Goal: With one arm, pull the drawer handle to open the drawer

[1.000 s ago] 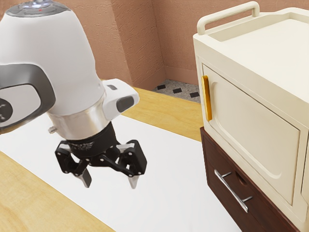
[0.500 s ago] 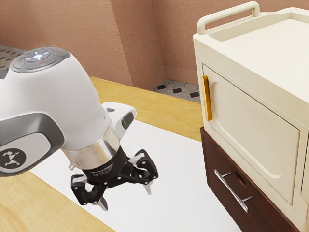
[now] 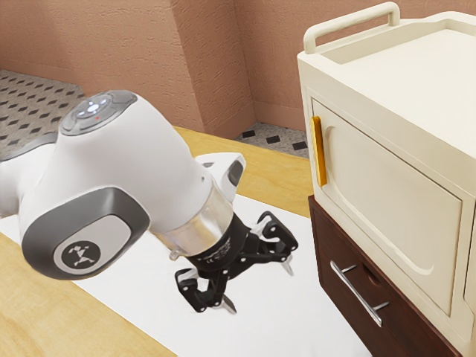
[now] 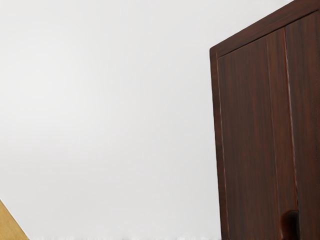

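My black gripper [image 3: 260, 288] hangs over the white mat, tilted toward the cabinet, its two fingers wide apart with nothing between them. A gap separates it from the silver bar handle [image 3: 357, 294] on the dark wood drawer front [image 3: 335, 253], toward the exterior view's right. The drawer front sits flush in its dark brown cabinet. In the wrist view, the dark brown cabinet [image 4: 247, 125] stands beside the pale mat, with a dark rounded notch [image 4: 290, 225] in its wood.
A cream cabinet [image 3: 387, 201] with a yellow door handle [image 3: 319, 151] and a top rail [image 3: 351, 26] rises above the dark wood. The white mat [image 3: 275, 327] lies on a wooden table [image 3: 264, 163].
My arm has moved toward the exterior view's right, bringing the gripper nearer to the drawer and tilting it further. The cabinets and drawer have not moved.
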Robot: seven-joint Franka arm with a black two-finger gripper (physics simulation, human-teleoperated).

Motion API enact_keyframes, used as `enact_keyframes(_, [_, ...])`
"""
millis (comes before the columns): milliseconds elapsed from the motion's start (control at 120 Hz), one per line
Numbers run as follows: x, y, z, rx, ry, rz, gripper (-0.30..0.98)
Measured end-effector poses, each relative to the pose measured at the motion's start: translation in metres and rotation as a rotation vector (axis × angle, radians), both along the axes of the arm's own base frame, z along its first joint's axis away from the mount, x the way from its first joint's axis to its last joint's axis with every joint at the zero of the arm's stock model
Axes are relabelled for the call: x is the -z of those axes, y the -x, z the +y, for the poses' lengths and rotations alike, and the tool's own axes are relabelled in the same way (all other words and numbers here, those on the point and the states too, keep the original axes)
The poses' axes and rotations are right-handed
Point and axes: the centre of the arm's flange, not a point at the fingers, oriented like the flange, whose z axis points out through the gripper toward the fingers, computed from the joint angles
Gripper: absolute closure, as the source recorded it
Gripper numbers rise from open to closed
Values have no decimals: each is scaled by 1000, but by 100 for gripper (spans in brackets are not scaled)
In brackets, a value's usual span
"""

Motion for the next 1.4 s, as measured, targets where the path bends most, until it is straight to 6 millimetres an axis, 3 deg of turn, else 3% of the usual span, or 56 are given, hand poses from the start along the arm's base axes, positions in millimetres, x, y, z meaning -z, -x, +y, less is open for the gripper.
enact_keyframes(317, [15, -17, -23, -27, 39, -46, 0])
enact_keyframes(700, [26, -12, -64, 15, 65, -72, 0])
enact_keyframes(1000, [45, -23, -76, 5, 63, -67, 0])
enact_keyframes(1400, [41, -27, -79, -8, 85, -89, 0])
